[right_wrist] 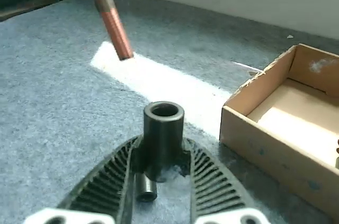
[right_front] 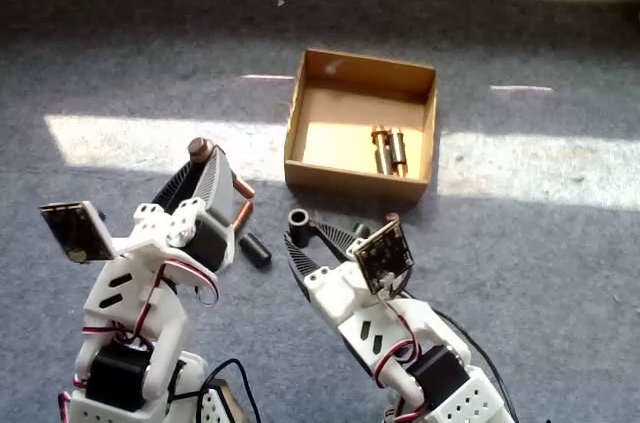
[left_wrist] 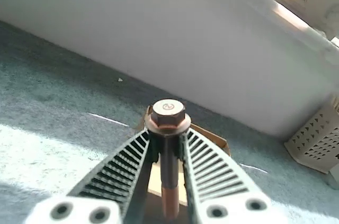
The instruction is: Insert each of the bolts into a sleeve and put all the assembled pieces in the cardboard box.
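My left gripper (right_front: 205,169) is shut on a copper-coloured bolt (right_front: 200,149), its hex head (left_wrist: 168,114) at the fingertips and the shaft running back between the ribbed fingers (left_wrist: 212,168). Held upright in my shut right gripper (right_front: 301,232) is a black sleeve (right_front: 298,219), bore facing up (right_wrist: 163,112). The bolt's shaft (right_wrist: 111,17) hangs tilted, above and to one side of this sleeve, apart from it. A second black sleeve (right_front: 254,248) lies on the carpet between the arms. The cardboard box (right_front: 355,183) stands just beyond, holding two assembled pieces (right_front: 388,150).
Grey carpet covers the floor, crossed by a bright sunlit band (right_front: 120,141). A white wall (left_wrist: 175,33) runs behind the box (right_wrist: 265,134). The loose sleeve (right_wrist: 144,188) lies to the left of my right gripper (right_wrist: 163,147).
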`<action>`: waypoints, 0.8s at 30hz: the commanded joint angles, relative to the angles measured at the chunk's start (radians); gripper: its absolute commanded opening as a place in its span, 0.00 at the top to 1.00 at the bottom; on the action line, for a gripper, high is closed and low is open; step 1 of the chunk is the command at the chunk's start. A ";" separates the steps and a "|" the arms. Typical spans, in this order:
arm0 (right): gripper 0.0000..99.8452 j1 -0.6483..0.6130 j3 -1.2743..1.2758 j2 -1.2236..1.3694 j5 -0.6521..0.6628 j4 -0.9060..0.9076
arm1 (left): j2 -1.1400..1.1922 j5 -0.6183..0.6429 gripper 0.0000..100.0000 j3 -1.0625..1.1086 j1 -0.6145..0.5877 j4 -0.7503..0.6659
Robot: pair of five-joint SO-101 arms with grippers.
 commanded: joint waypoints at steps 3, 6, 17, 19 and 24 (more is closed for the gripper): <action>0.99 -0.016 0.154 -0.010 0.060 0.025 | -0.031 0.031 0.99 -0.085 0.119 -0.026; 0.99 -0.018 0.154 -0.010 0.195 0.041 | -0.031 0.029 0.99 -0.073 0.177 -0.025; 0.99 -0.016 0.154 -0.012 0.269 0.041 | -0.031 0.000 0.99 -0.015 0.229 -0.026; 0.99 -0.015 0.154 -0.012 0.269 0.025 | -0.031 -0.002 0.99 0.008 0.254 -0.029; 0.99 -0.015 0.154 -0.012 0.270 0.019 | -0.031 -0.063 0.99 0.058 0.300 -0.029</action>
